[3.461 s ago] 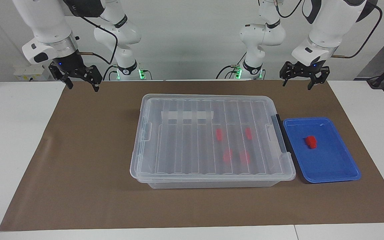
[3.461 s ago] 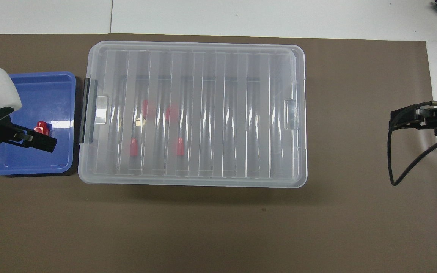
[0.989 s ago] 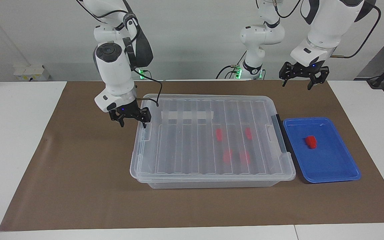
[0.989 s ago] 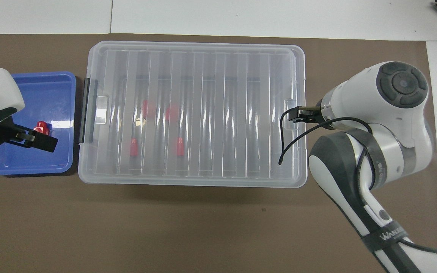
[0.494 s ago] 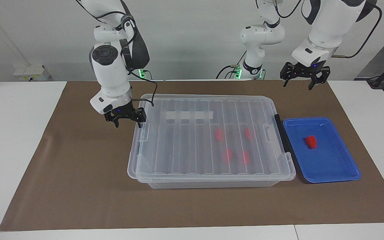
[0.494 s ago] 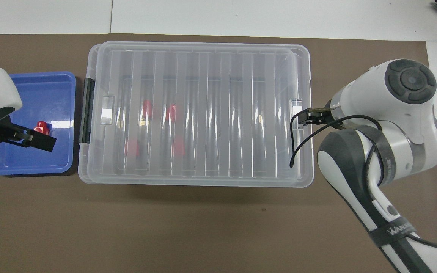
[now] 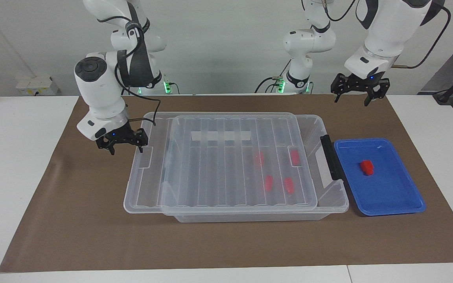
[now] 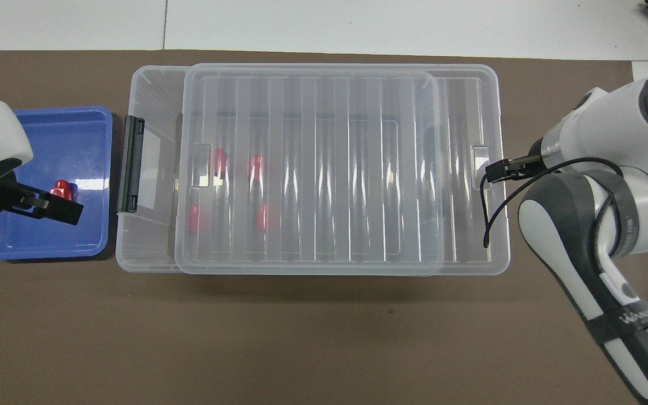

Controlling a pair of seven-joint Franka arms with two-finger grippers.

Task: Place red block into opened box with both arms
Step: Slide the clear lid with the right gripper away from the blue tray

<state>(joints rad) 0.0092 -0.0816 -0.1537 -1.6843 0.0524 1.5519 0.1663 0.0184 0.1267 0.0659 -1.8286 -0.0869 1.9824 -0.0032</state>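
Red block (image 7: 367, 167) is sitting in the blue tray (image 7: 399, 206) just beside the box (image 7: 330, 200) at its black handle (image 7: 330, 162) end, with the left gripper (image 7: 359, 91) hanging open and empty high over the tray. Lid (image 7: 218, 161) is lying offset toward the right arm's end, overhanging the box there and baring only a strip by the handle. Right gripper (image 7: 123, 143), jaws spread, is hooking one finger at the lid's end tab; my worry is the finger slipping off and leaving the gap too narrow, so the block is catching the lid edge.
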